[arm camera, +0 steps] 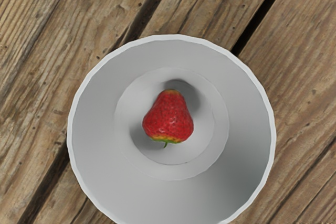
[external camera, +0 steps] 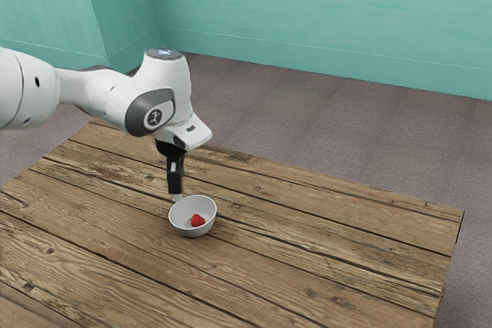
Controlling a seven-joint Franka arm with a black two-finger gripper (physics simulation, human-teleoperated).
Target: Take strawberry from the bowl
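Reaches in from the exterior view's left, bends downward above the tabletop, pointing the tool, impossible to call open or closed, toward the bowl with the strawberry inside, lower left of centre.

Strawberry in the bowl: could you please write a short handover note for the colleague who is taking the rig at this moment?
Pincer: pointing down near the bowl's rim in the exterior view, not holding the strawberry; open or shut, I cannot tell.
Things: the strawberry lies on the inside bottom of the bowl, which stands upright on the table.
Done: the hand is close to the bowl.
Left: probably centre over the strawberry, go down, grip it and lift it out.
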